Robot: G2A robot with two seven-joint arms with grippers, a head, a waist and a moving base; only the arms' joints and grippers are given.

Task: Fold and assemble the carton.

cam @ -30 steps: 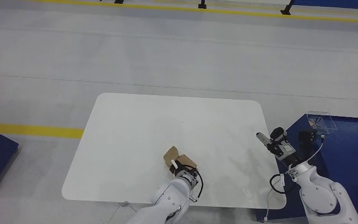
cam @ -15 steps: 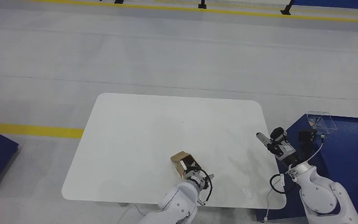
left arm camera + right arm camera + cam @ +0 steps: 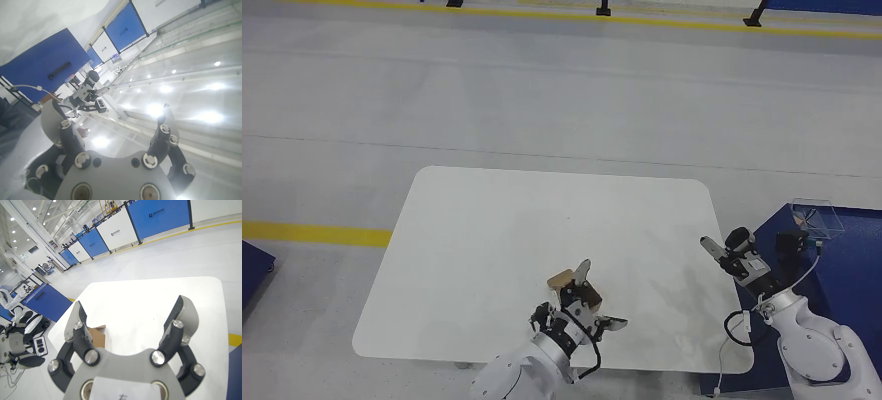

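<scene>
carton point(image 3: 562, 279) sits on the table point(image 3: 542, 210), close to the near edge, slightly right of centre; left gripper point(image 3: 600, 296) is well above it, fingers spread wide, nothing between them; carton lies below that gripper, showing on both sides of its far finger, outside the jaws; not touching; right gripper point(image 3: 129, 301) is also spread and empty at the table's right edge, well apart, carton to its left and nearer; carton's long axis unreadable, looks only part-folded; judgement: left arm is nearer, so its jaws need to turn down and lower to straddle the carton; risk: nudging it off the near edge
</scene>
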